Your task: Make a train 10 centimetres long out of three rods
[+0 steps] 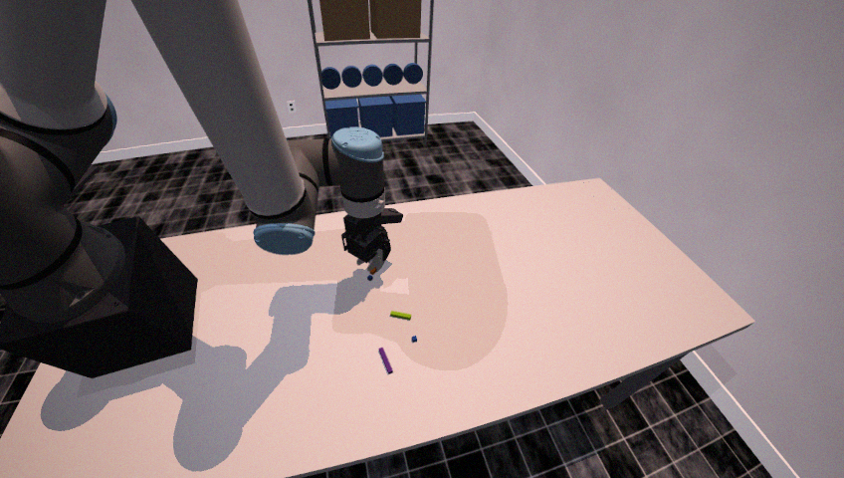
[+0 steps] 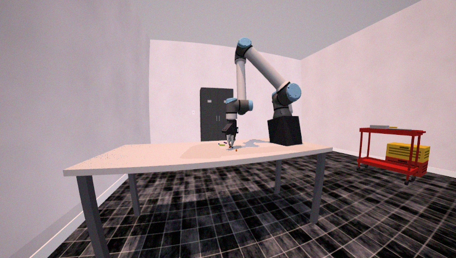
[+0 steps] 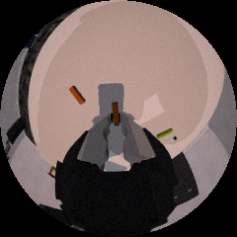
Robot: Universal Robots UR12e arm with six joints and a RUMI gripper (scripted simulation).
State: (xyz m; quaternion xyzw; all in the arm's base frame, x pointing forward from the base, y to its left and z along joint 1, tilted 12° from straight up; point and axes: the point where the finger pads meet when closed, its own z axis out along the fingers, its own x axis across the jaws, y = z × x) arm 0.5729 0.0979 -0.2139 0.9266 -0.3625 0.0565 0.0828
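While the gripper (image 3: 116, 124) pinches an orange rod (image 3: 116, 113) just above the table (image 1: 592, 266), well short of the lime rod (image 1: 400, 315), it seems to hang over a blue rod (image 1: 369, 277); releasing here could knock it.

My hand (image 1: 375, 259) is black with grey fingers, shut on an orange rod (image 3: 116, 113). A second orange rod (image 3: 77, 95), a lime rod (image 1: 400, 315), a purple rod (image 1: 385, 359) and two blue rods (image 1: 414, 339) (image 1: 369, 277) lie on my pale pink worktop (image 1: 592, 284). Floor: black tiles with pale lines.
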